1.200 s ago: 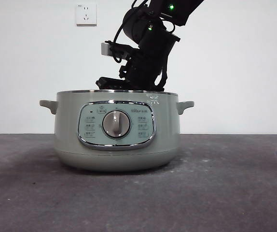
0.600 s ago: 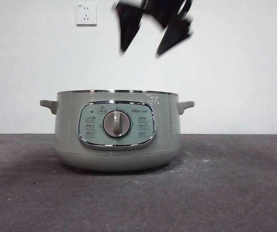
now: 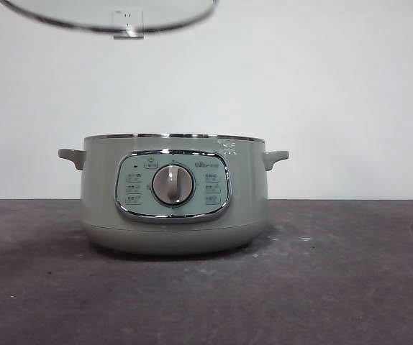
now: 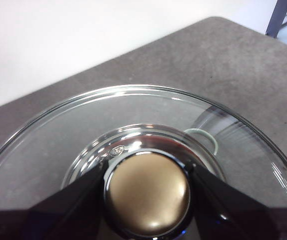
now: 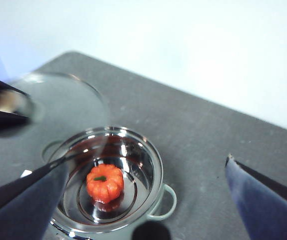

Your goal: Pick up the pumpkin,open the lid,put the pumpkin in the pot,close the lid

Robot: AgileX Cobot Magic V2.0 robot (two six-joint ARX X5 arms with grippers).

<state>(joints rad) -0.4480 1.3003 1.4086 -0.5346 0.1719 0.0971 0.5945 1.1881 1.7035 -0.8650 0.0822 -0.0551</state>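
The sage-green pot stands uncovered in the middle of the table. The right wrist view looks down into the pot, where the orange pumpkin sits upright on the shiny floor. High above it my right gripper is open and empty. The glass lid hangs in the air, with my left gripper shut on its knob. In the front view only the lid's rim shows, at the top left above the pot. The lid also shows beside the pot in the right wrist view.
Two wall sockets sit on the white wall behind. The dark grey table stretches to both sides of the pot. A control panel with a silver dial faces the front camera.
The right arm, which reached into the pot a second ago, has lifted up and out of the front view. The lid's rim has come into that view at the top left.
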